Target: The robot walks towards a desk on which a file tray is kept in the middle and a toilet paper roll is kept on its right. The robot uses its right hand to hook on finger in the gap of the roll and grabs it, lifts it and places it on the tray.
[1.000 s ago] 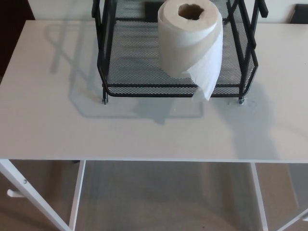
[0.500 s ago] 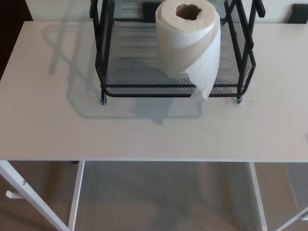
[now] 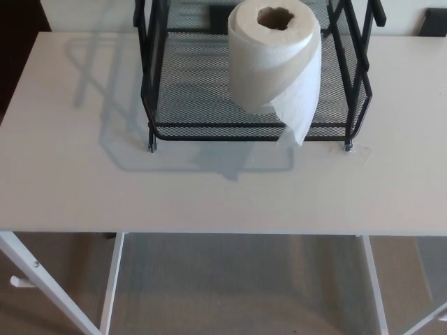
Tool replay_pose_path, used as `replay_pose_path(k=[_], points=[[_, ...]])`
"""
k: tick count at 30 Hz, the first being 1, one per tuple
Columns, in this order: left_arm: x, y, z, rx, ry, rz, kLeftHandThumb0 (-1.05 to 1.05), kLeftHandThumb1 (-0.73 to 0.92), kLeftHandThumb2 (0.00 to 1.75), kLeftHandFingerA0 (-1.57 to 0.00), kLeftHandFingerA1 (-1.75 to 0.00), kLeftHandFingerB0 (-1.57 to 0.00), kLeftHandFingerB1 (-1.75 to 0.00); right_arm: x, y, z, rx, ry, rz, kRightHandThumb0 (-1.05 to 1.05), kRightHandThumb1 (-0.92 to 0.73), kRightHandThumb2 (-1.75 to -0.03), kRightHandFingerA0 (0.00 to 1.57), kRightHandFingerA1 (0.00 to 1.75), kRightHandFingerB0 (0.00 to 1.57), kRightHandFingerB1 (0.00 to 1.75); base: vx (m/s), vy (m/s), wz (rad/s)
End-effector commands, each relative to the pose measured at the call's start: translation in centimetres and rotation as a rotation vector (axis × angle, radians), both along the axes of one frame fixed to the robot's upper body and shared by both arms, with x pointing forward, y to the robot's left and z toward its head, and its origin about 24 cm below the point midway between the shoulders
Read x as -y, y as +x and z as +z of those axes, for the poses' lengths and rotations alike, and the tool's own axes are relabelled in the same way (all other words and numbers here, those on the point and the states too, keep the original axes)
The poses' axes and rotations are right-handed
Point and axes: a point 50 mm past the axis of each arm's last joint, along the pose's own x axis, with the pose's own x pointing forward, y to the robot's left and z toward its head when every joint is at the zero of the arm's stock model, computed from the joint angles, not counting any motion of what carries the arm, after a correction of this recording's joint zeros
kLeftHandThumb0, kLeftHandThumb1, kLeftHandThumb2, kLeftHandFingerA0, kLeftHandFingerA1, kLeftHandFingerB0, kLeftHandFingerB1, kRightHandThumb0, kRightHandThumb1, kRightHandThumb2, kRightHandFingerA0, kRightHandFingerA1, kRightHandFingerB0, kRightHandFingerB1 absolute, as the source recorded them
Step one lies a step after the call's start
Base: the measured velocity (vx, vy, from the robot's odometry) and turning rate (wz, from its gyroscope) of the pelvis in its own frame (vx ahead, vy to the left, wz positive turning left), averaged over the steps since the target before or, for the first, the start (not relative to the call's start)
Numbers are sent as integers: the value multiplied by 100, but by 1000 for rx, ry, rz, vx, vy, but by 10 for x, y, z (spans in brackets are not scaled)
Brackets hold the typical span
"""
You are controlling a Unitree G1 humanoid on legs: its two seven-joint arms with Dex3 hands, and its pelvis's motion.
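toilet paper roll (image 3: pixel 274 59) upright in the file tray (image 3: pixel 195 91); fingers out of view

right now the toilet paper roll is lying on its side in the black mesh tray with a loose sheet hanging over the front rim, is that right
Not quite. The toilet paper roll stands upright in the black mesh tray, core hole facing up, not on its side. The head view shows this. The loose sheet does hang over the front rim.

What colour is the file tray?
Black wire mesh, clearest in the head view.
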Motion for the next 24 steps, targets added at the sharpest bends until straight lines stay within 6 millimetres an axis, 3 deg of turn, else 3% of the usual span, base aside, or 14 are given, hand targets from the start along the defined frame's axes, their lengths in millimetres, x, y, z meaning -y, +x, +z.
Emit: replay_pose_path(k=[1,2,4,5,6,9,10,11,12,15,16,18,19,24], points=[[-12,5,12,23,49,27,-70,85,65,-38,-77,-28,-56,-22,3,-28,118,-30,-324,-88,-51,-96,5,76,3,49,0,0,0],[-12,4,12,18,56,8,-71,84,66,-40,-83,-28,-59,-18,-2,-26,98,-35,-220,-100,-59,-96,31,84,6,17,0,0,0],[-12,4,12,20,53,7,-70,84,65,-38,-78,-28,-58,-16,-8,-27,61,-98,-162,-91,-68,-61,63,86,2,39,0,0,0],[-12,4,12,16,52,10,-71,83,66,-38,-77,-26,-58,-14,-10,-29,128,-24,-270,-88,-46,-83,37,91,6,51,0,0,0],[-12,4,13,14,59,2,-73,82,66,-42,-83,-25,-60,-19,-5,-30,-26,-170,-152,-95,-68,-109,56,91,3,30,0,0,0],[-12,4,12,10,59,-3,-71,85,65,-39,-82,-26,-61,-23,-2,-27,-141,-251,-27,-85,-67,-109,42,76,4,28,0,0,0],[-12,4,12,10,61,-2,-71,85,65,-40,-82,-28,-60,-23,-9,-22,-188,-436,365,-78,-60,-100,27,78,8,49,0,0,0],[-12,3,13,11,59,-2,-71,86,65,-37,-79,-27,-60,-25,-6,-22,-217,-428,315,-84,-77,-63,65,107,17,45,0,0,0],[-12,5,13,7,61,-9,-71,86,65,-37,-71,-28,-59,-30,-3,-23,-212,-310,109,-76,-52,-92,88,84,18,49,0,0,0],[-13,7,14,2,64,-22,-71,87,66,-40,-69,-28,-57,-32,-4,-24,7,22,-229,-83,-57,-58,110,80,21,34,0,0,0],[-13,8,14,3,58,-23,-72,85,66,-40,-67,-25,-57,-32,-4,-25,47,80,-233,-72,-40,-78,67,83,21,46,0,0,0],[-13,11,15,-34,61,-63,-73,90,67,-50,-64,-28,-58,-33,-3,-30,97,160,-220,-82,-43,-84,64,73,20,47,0,0,0],[-12,11,15,-54,55,-94,-61,65,112,-52,-72,-18,-56,-35,-2,-30,-19,78,-70,-94,-55,-98,82,72,8,51,0,0,0],[-10,16,16,-64,33,-151,-74,91,67,-45,-64,-27,-56,-38,0,-28,-46,151,-49,-83,-55,-57,74,58,25,40,0,0,0]])
